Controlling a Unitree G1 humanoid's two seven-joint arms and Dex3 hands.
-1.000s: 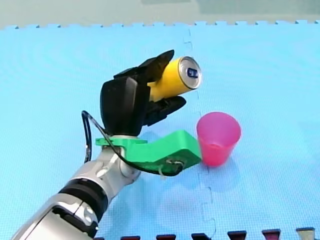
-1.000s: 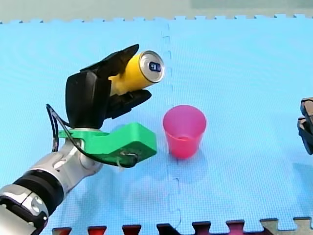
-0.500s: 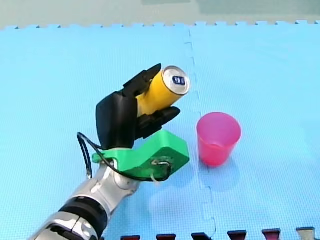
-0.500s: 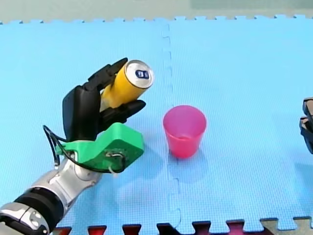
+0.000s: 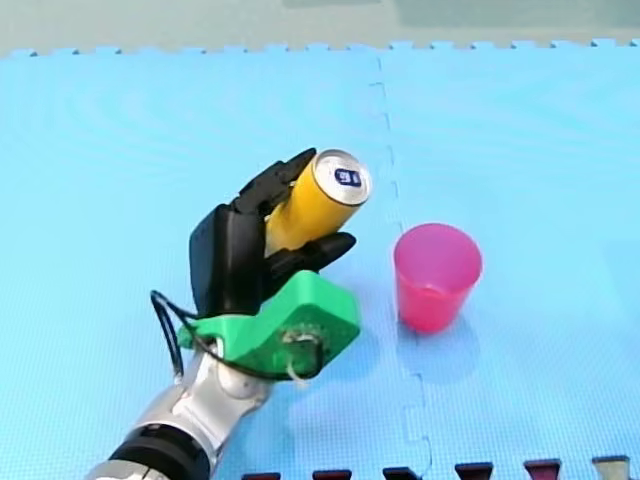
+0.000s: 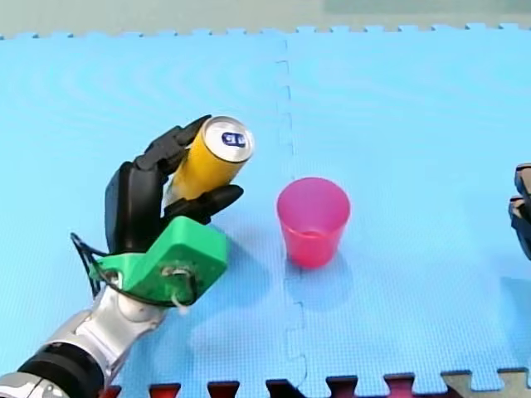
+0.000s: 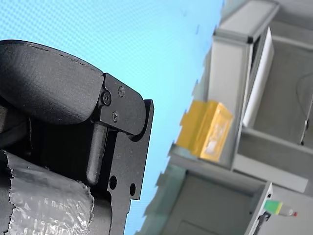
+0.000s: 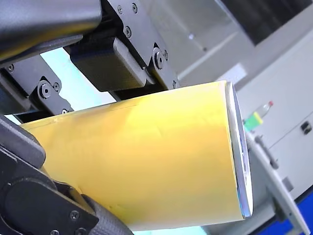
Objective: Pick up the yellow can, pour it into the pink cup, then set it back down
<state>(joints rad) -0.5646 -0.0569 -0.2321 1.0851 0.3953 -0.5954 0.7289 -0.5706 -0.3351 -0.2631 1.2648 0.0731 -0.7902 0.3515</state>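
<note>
**Yellow can gripped crosswise in the left hand**

The yellow can lies crosswise in the left hand, with its silver rim at the end farthest from the palm. Black fingers, studded with screws, press on one side of the can's wall. Another black part of the hand bears on the opposite side. A patch of light blue mat shows beside the can, between the fingers. A grey cabinet stands beyond the rim.

Left hand: matte black, blocky shell, three jointed fingers. Small dark screws stud the finger links. Bright green bracket at the wrist, rounded corners. Thin black cable loops beside it. Forearm silver metal, black band lower down.
</note>
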